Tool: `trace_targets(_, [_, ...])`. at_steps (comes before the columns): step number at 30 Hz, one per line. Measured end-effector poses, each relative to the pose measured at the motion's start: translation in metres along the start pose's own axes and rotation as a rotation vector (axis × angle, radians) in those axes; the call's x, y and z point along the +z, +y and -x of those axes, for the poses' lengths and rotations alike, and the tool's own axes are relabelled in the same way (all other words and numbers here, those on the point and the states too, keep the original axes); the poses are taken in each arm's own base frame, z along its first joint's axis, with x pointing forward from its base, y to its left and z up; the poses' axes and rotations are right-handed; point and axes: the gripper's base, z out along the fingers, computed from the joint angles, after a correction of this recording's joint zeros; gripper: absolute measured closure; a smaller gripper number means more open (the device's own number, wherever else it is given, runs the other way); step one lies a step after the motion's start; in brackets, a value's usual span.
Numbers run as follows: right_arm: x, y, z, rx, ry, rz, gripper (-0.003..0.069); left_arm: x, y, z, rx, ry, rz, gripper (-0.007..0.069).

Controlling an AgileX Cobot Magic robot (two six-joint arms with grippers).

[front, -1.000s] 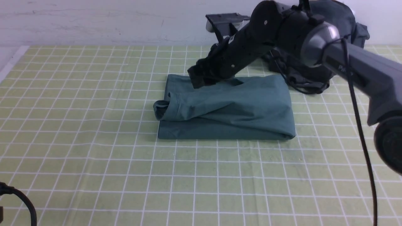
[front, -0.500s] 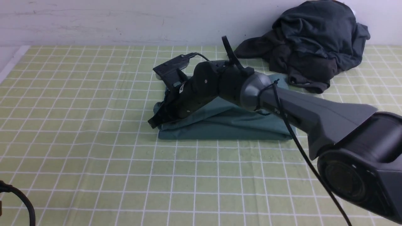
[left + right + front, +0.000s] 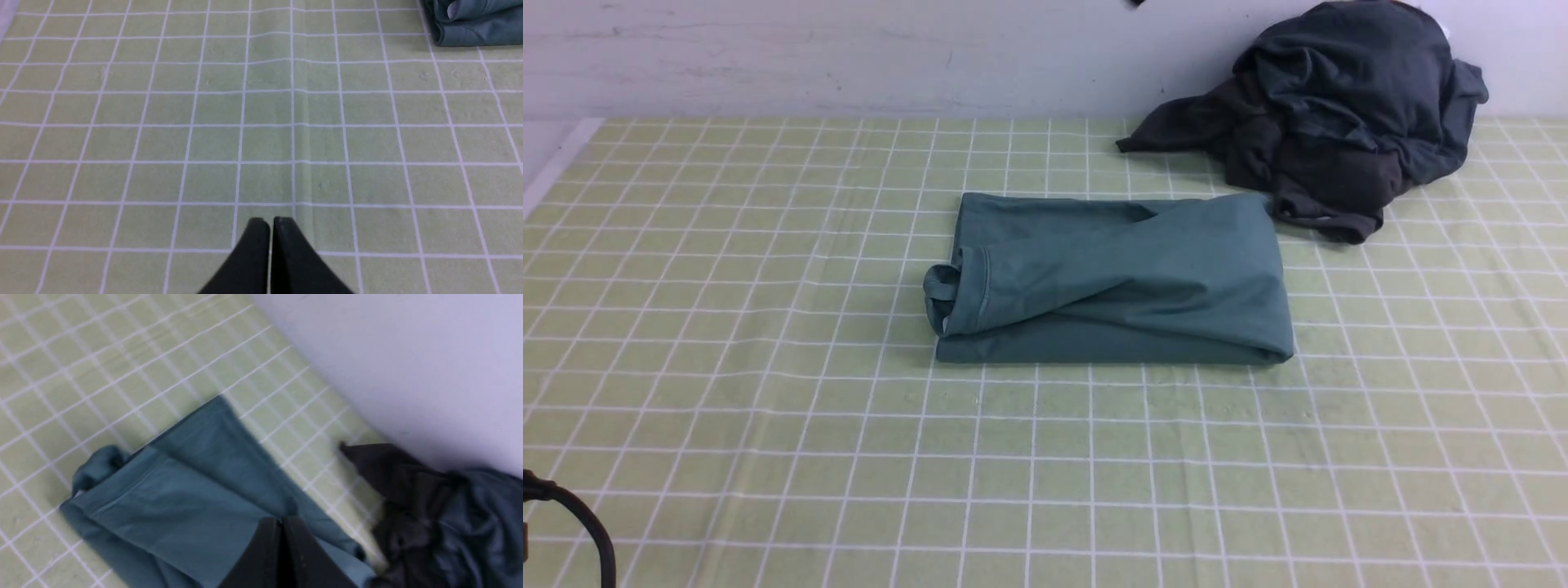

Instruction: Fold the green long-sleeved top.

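left pincer point(image 3: 270, 222) closed and empty, right pincer point(image 3: 282, 522) closed, empty

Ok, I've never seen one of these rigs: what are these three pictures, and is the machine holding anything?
It is a robot with two arms, each ending in a gripper. The wide picture looks forward from between the arms; neither arm shows in it. On the green checked mat lies the green top, folded into a rectangle with one cuff poking out at its left end. A dark heap of clothes sits behind it by the wall. The other two pictures come from cameras on the wrists. The left gripper is shut over bare mat. The right gripper is shut above the top. Both are empty.
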Motion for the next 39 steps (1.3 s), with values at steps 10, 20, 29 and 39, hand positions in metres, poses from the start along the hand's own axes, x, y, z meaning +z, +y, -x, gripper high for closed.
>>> trace_targets(10, [-0.13, -0.032, -0.058, 0.173, -0.378, -0.188, 0.0671, 0.0, 0.0, 0.0, 0.0, 0.0, 0.0, 0.0625])
trace_targets(20, [-0.106, 0.027, -0.221, 0.383, -0.753, -0.206, 0.0671, 0.0, 0.0, 0.0, 0.0, 0.0, 0.0, 0.0625])
trace_targets(29, [-0.068, 0.065, -0.339, 0.423, -0.647, -0.23, 0.0671, 0.0, 0.0, 0.0, 0.0, 0.0, 0.0, 0.0625])
trace_targets(39, [-0.053, 0.088, -0.395, 0.453, -0.307, -0.154, 0.0671, 0.0, 0.0, 0.0, 0.0, 0.0, 0.0, 0.0625])
